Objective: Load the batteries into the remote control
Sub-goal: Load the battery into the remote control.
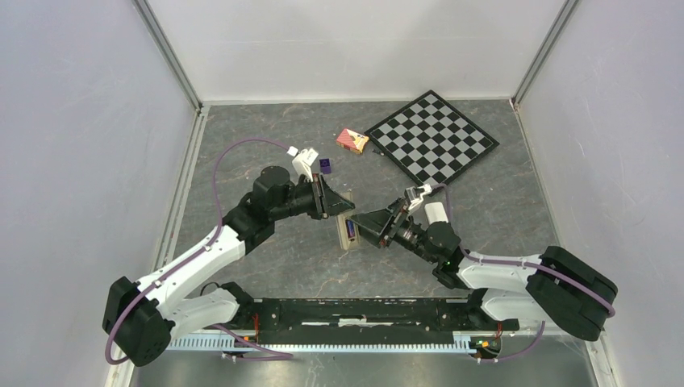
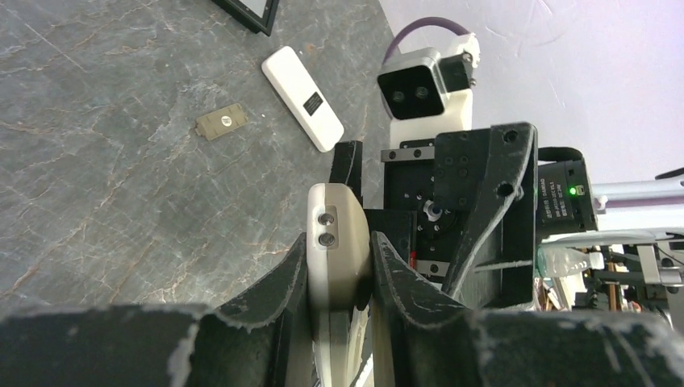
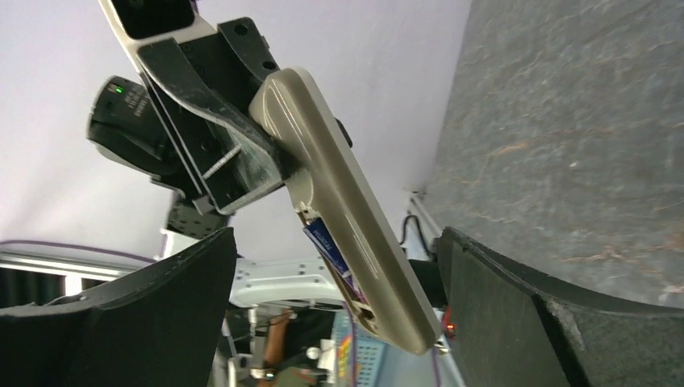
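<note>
Currently, left gripper (image 2: 339, 270): clamped on the remote control (image 2: 339, 234), one finger pressed to each side of its shell.
Right gripper (image 3: 337, 238): spread wide, holding nothing, one finger on either side of the remote's free end.
Remote control: olive-tan, gripped near one end by the left jaws, the other end reaching into the gap between the right jaws, touching neither right finger.
Battery bay: uncovered, in the part of the shell lying between the right jaws.
Battery (image 3: 327, 240): dark blue, seated in the bay, just beyond the left jaws' grip.
Bay cover (image 2: 221, 122): flat on the table (image 2: 97, 161), well ahead of the left jaws.
White remote (image 2: 302, 97): flat on the table, ahead of the left jaws, beside the cover.
Checkerboard (image 1: 431, 135): flat on the table, well beyond the right jaws.
</note>
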Robot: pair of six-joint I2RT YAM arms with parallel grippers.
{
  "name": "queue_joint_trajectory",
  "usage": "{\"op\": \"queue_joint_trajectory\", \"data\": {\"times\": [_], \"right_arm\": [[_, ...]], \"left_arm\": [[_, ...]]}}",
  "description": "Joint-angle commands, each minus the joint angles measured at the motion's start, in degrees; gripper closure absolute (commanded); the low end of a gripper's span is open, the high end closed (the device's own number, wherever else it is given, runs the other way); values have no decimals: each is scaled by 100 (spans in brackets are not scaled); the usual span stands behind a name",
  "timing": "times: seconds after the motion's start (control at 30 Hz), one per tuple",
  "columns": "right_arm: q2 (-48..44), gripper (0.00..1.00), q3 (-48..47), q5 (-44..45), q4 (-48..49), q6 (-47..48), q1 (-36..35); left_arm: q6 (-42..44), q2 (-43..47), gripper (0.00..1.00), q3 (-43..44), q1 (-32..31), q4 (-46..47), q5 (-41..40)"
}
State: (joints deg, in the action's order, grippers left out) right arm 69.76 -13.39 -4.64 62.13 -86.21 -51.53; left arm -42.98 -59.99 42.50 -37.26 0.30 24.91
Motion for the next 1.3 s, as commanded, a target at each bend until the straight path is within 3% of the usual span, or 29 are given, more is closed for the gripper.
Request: {"op": "queue_joint_trajectory", "data": {"times": [0.0, 0.33, 0.53, 0.83, 1.13, 1.27], "right_arm": [[-100, 2, -123, -88, -290, 1168, 38], [-159, 2, -439, -143, -716, 2721, 73], [-232, 2, -589, -76, -1008, 3142, 143], [-554, 12, -569, -260, -872, 3911, 221], [-471, 15, -855, -754, -1215, 4471, 229], [-462, 26, -907, -632, -1579, 4620, 231]], "left_arm": [[117, 54, 98, 311, 17, 100, -278], [215, -4, 98, 322, 16, 103, -138], [276, -6, 98, 331, 17, 105, 35], [315, -37, 98, 356, 23, 105, 111], [247, -65, 98, 369, 25, 163, 102], [211, -72, 98, 365, 25, 199, 102]]}}
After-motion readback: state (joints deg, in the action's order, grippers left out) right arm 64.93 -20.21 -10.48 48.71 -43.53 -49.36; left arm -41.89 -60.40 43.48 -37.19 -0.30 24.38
